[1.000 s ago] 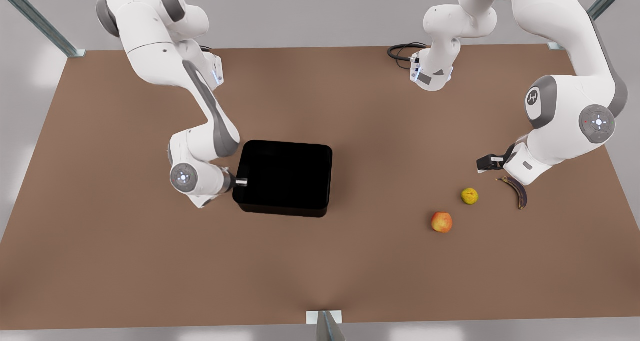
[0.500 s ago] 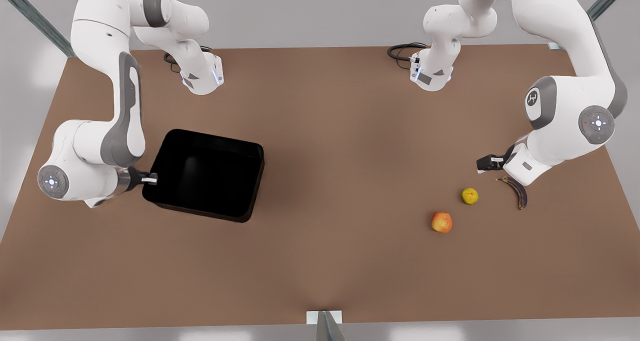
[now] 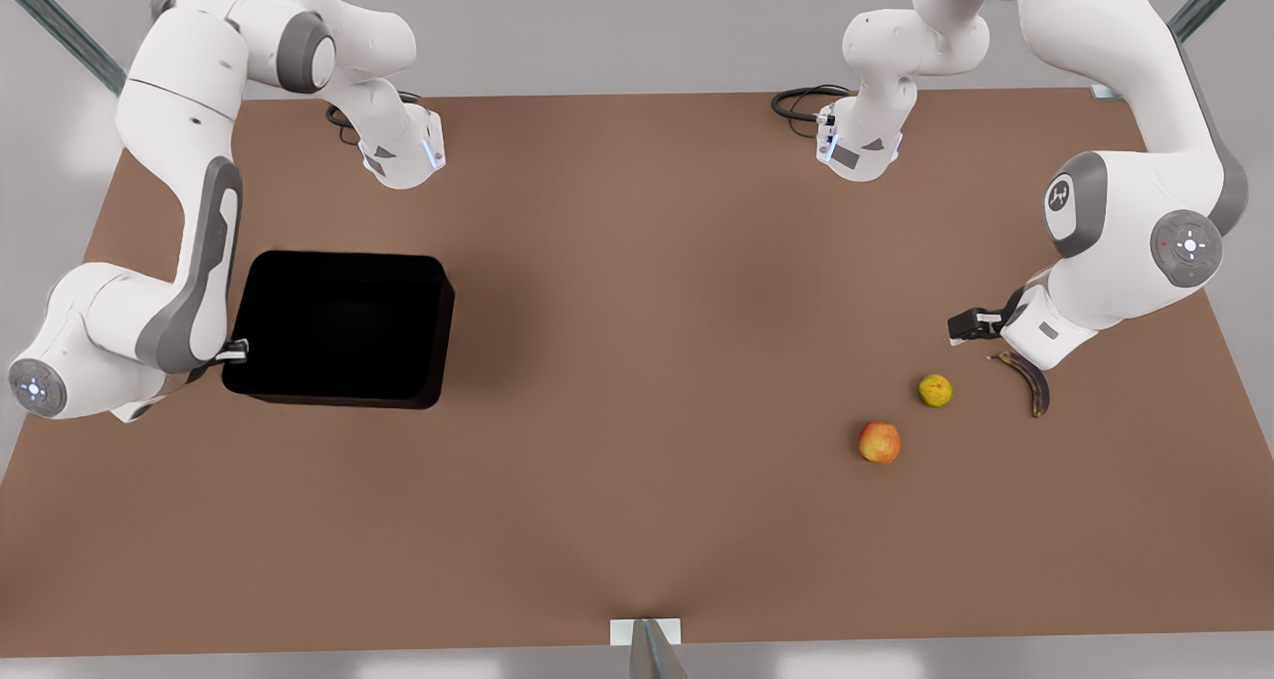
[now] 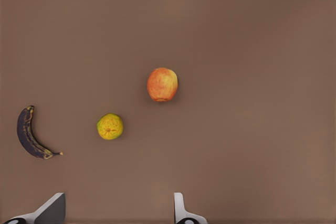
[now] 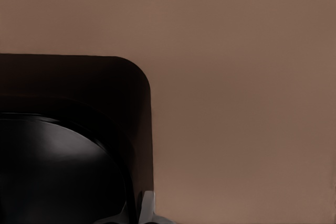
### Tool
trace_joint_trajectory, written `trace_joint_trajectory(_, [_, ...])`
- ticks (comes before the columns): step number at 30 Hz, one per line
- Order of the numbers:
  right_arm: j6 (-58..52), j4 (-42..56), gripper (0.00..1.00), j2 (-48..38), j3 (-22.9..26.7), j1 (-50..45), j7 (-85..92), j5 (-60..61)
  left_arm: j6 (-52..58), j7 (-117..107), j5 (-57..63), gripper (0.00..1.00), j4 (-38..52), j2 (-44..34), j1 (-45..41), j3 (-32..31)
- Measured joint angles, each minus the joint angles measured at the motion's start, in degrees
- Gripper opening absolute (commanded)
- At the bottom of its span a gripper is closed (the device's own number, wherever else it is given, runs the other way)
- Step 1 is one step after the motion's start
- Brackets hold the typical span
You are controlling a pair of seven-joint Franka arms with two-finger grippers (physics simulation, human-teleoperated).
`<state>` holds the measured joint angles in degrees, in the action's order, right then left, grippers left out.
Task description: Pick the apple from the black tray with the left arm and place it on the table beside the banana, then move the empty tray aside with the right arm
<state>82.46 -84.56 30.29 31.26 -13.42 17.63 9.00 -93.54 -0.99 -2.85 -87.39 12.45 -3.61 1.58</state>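
You are in the second step of the task: the apple sits on the table, out of the black tray, so what remains is shifting the tray aside. Your right gripper is at the tray wall on the front view's left, and the right wrist view shows a fingertip against the rounded corner of the glossy wall, so it reads as clamped on that rim. The tray itself sits well toward the front view's left side of the table, far apart from the fruit, and its dark interior appears empty. Judging from this, your next move calls for deciding whether the tray is far enough aside, then letting go of the wall and lifting clear without dragging or tipping it. Your left gripper hangs above the table near the banana, waiting, its fingers spread apart with nothing between them, as the left wrist view shows. The apple is round, red-orange with yellowish patches, resting upright; in the left wrist view it lies near a lumpy yellow fruit, which lies between it and the dark, curved banana. The apple is thus near the banana but not just beside it; you may judge that placement good enough.
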Motion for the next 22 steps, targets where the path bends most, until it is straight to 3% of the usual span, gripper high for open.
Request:
trace_joint_trajectory(5, [3.9,0.0,0.11,3.7,0.0,0.6,4.5,0.3,0.0,0.0,1.2,1.0,0.2,0.0,-0.2,-0.2])
trace_joint_trajectory(7, [4.8,0.0,0.38,3.9,0.0,0.7,6.0,0.3,0.0,0.3,2.2,1.0,0.7,0.4,-0.5,-0.3])
trace_joint_trajectory(8, [5.2,0.1,0.82,4.0,0.0,0.7,6.7,0.3,0.0,0.6,2.1,1.0,1.3,0.6,-0.4,-0.2])
trace_joint_trajectory(9, [5.5,0.1,1.0,3.9,0.0,0.7,7.3,0.2,0.0,0.8,1.7,1.0,1.7,0.9,-0.3,-0.1])
trace_joint_trajectory(13, [4.9,3.8,1.0,-0.9,-0.4,-0.1,9.4,0.6,-0.2,1.6,1.2,1.0,2.1,1.4,-0.1,0.0])
trace_joint_trajectory(15, [2.1,11.9,1.0,-3.5,-1.7,-1.0,9.7,2.7,-0.3,1.9,1.3,1.0,2.1,1.5,-0.1,0.0])
trace_joint_trajectory(16, [0.9,15.7,1.0,-4.6,-7.6,2.1,9.8,2.9,-0.4,2.0,1.4,1.0,2.1,1.6,-0.1,0.0])
trace_joint_trajectory(17, [-0.1,18.0,1.0,-6.1,-20.2,9.3,9.6,0.7,-0.4,2.2,1.4,1.0,2.1,1.6,-0.1,0.0])
trace_joint_trajectory(18, [-1.0,19.1,1.0,-7.0,-29.0,13.4,9.3,-2.7,-0.4,2.3,1.4,1.0,2.1,1.7,-0.1,0.0])
trace_joint_trajectory(19, [-1.7,19.8,1.0,-7.5,-33.4,15.5,8.9,-5.5,-0.4,2.4,1.4,1.0,2.1,1.7,-0.1,0.0])
trace_joint_trajectory(22, [-3.3,20.3,1.0,-7.9,-36.1,18.2,6.6,-10.5,-0.5,2.8,1.5,1.0,2.1,1.7,-0.2,0.0])
